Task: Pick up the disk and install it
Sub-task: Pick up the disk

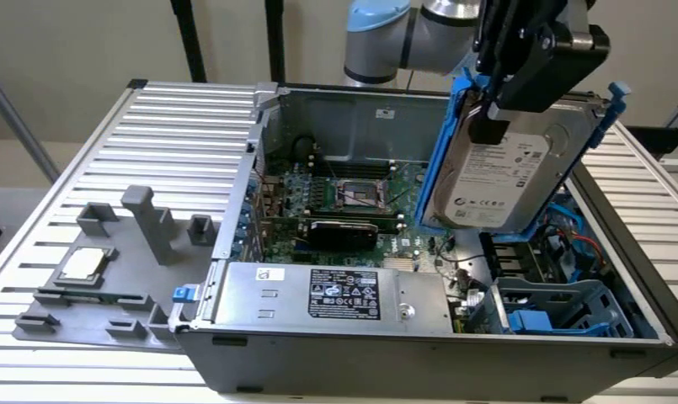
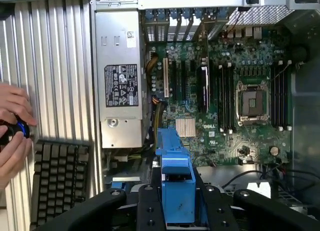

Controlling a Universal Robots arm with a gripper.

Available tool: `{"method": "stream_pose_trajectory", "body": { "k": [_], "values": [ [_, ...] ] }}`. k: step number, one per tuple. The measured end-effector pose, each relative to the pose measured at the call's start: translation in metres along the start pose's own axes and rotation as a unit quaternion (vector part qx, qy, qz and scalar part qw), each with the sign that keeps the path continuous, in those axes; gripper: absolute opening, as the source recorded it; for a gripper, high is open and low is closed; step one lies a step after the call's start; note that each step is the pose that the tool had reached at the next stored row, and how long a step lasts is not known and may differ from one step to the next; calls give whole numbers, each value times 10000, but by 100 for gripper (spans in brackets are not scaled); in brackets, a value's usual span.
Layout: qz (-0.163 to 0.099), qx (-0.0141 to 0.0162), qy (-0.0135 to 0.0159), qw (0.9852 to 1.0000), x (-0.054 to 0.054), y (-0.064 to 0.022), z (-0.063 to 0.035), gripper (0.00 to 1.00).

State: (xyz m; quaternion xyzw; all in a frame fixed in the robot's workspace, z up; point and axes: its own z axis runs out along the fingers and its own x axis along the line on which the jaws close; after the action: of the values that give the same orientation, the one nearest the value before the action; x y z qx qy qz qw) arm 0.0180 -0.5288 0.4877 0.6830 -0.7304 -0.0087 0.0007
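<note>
The disk [image 1: 499, 172], in its blue frame, is hanging tilted above the open computer case [image 1: 316, 370], with the gripper [image 2: 176, 205] closing its fingers on the frame's edge. Gripped by that edge alone, it is risking a slip or swing, probably striking the circuit board [image 2: 225, 91] beneath.

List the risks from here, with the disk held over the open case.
1. The disk hangs tilted in the tool above the motherboard; a slip could drop it onto the board.
2. Its blue carrier could snag the cables near the drive cage.
3. A person's hands are beside the case.
</note>
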Motion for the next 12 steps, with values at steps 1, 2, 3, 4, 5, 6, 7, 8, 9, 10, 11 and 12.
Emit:
{"method": "stream_pose_trajectory", "body": {
  "k": [1,2,3,4,5,6,7,8,9,10,11,12],
  "values": [
    [0,0,0,10000,23,-23,-1,0],
    [0,0,0,10000,46,-47,-1,0],
    [0,0,0,10000,70,-70,-2,0],
    [0,0,0,10000,96,-93,-2,0],
    [0,0,0,10000,120,-115,-3,0],
    [0,0,0,10000,147,-139,-4,0],
    [0,0,0,10000,175,-164,-4,0],
    [0,0,0,10000,198,-186,-5,0],
    [0,0,0,10000,226,-212,-5,0],
    [0,0,0,10000,253,-240,-6,0],
    [0,0,0,10000,279,-268,-7,0],
    [0,0,0,10000,303,-297,-8,0]
  ]
}}
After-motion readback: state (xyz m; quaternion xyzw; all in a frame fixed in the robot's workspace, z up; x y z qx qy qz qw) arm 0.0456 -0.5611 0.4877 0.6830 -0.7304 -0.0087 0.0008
